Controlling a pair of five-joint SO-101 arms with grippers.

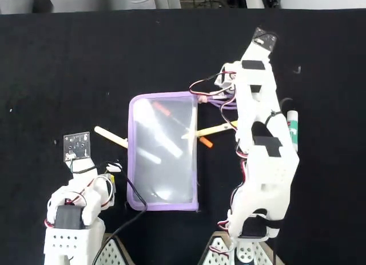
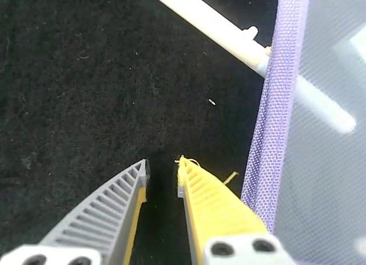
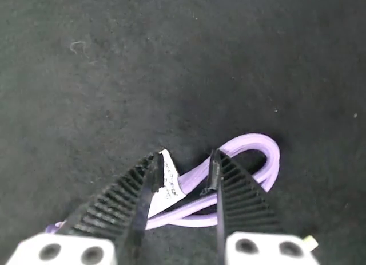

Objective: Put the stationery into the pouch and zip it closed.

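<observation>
Right gripper point(image 3: 184, 162) open astride the purple loop point(image 3: 251, 156) of the pouch point(image 1: 166, 185); loading looks unfinished.

Right wrist view: its jaws stand parted with the loop and a white tag point(image 3: 170, 182) between them, pinching nothing. Left wrist view: the left gripper point(image 2: 161, 165) is barely open and empty over the black table point(image 2: 68, 76), just beside the pouch's purple edge, which a white pen point(image 2: 206, 18) crosses. High view: an orange pen point(image 1: 206, 142) and a pale stick point(image 1: 220, 127) jut from the pouch's side, and a marker point(image 1: 293, 130) lies well apart. These probably need tucking in before zipping.
</observation>
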